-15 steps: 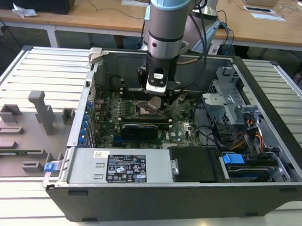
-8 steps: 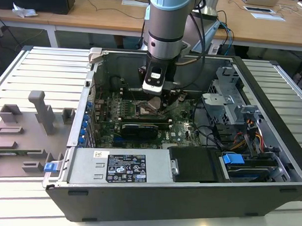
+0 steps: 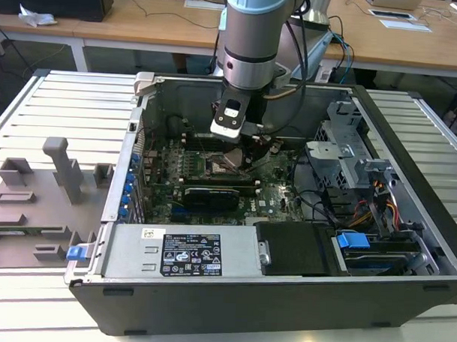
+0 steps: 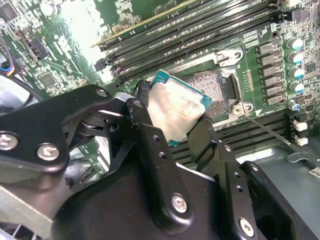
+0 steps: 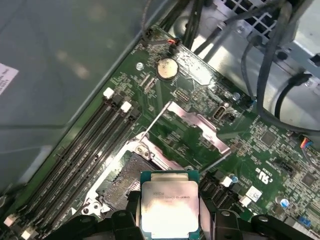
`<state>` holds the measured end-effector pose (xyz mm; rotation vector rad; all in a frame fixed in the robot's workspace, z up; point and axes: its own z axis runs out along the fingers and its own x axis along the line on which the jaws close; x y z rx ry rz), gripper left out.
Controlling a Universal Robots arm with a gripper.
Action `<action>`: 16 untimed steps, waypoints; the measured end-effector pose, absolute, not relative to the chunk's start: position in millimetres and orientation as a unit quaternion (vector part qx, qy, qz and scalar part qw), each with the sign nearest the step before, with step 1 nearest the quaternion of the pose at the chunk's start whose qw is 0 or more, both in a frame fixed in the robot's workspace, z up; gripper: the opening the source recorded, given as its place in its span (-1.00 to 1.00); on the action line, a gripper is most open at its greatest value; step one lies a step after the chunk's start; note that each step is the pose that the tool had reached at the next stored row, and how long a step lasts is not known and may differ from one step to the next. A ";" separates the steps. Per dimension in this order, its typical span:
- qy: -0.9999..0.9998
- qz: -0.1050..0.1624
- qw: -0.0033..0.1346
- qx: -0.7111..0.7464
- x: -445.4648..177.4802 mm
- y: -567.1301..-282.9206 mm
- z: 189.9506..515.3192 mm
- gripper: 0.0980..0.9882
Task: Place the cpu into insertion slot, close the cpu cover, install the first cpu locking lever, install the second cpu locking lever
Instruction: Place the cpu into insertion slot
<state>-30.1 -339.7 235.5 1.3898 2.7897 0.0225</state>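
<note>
My gripper is shut on the cpu, a square chip with a dull silver top and a green rim, pinched by two opposite edges between black fingers. The chip hangs tilted just above and beside the open insertion slot. In the first wrist view the cpu sits at the slot's edge, and the cpu cover stands swung open beyond it. Two thin locking levers stick up unlatched. In the exterior view the gripper hovers over the motherboard's middle.
Rows of memory slots flank the socket. A long black card lies across the board. Cables and a drive cage crowd one side. The case walls enclose the board. Grey fixtures stand on the table at the exterior view's left.
</note>
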 end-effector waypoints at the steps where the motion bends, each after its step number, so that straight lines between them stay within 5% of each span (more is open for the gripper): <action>1: 0.894 0.005 0.014 0.447 -30.1 -338.1 235.5 0.00; 16: 0.875 0.001 0.015 0.485 -33.7 -321.4 235.1 0.00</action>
